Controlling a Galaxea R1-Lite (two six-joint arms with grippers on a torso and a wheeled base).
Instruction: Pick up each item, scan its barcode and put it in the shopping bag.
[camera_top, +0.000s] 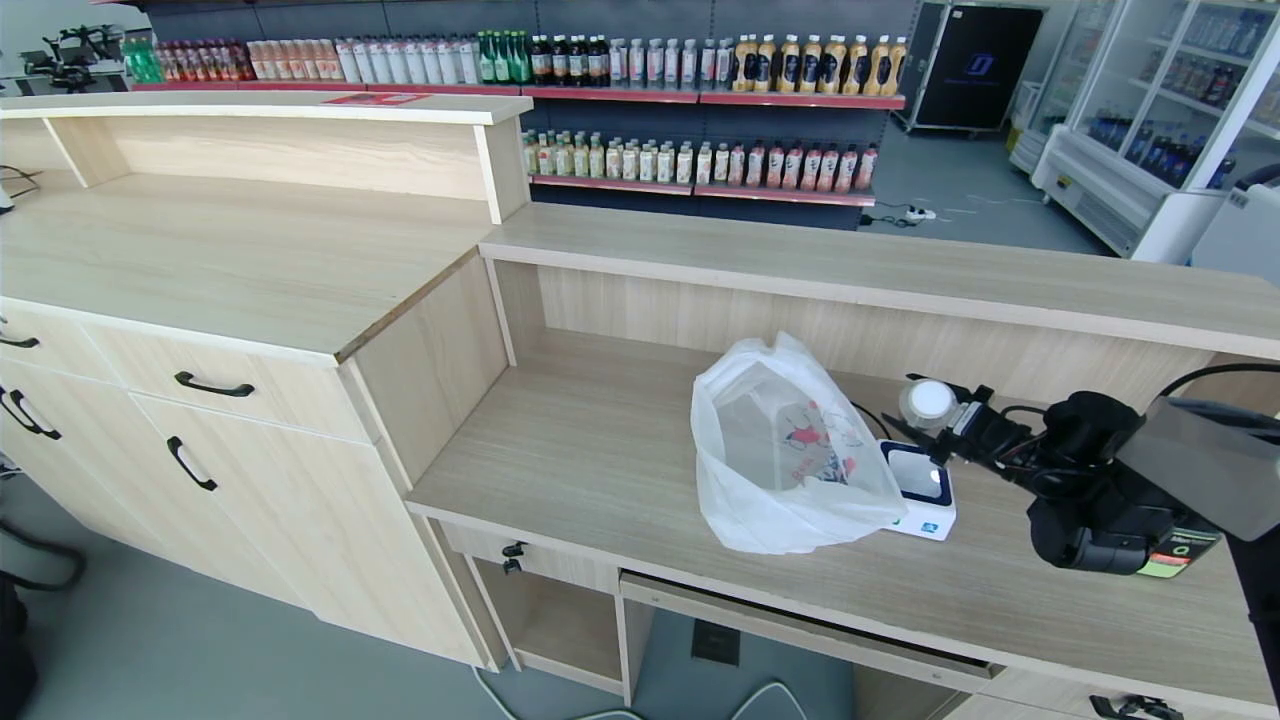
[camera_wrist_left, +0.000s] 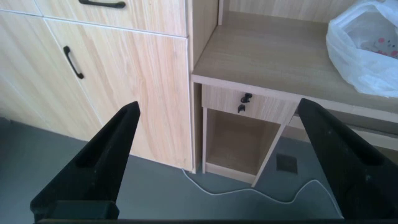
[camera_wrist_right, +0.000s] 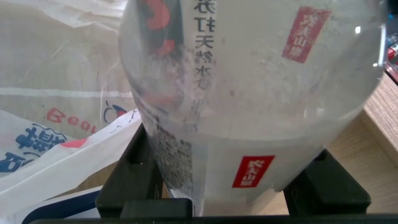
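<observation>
In my right gripper (camera_top: 945, 422) lies a clear bottle (camera_top: 928, 402) with a white cap, the gripper shut on it just above the white barcode scanner (camera_top: 922, 487). Up close, the bottle (camera_wrist_right: 249, 93) has a white label with red patches, and black fingers (camera_wrist_right: 134, 171) press on both its sides. The white plastic shopping bag (camera_top: 785, 450) stands open on the counter, directly left of the scanner; the bag (camera_wrist_right: 56, 99) lies just left of the bottle. My left gripper (camera_wrist_left: 217, 106) hangs open and empty off the counter's front left corner, over the floor.
The low wooden counter (camera_top: 600, 450) has free room left of the bag (camera_wrist_left: 367, 43). A taller cabinet (camera_top: 250, 260) with drawers and doors stands to the left. A raised ledge (camera_top: 900, 270) runs behind the counter. Drink shelves and a fridge are far behind.
</observation>
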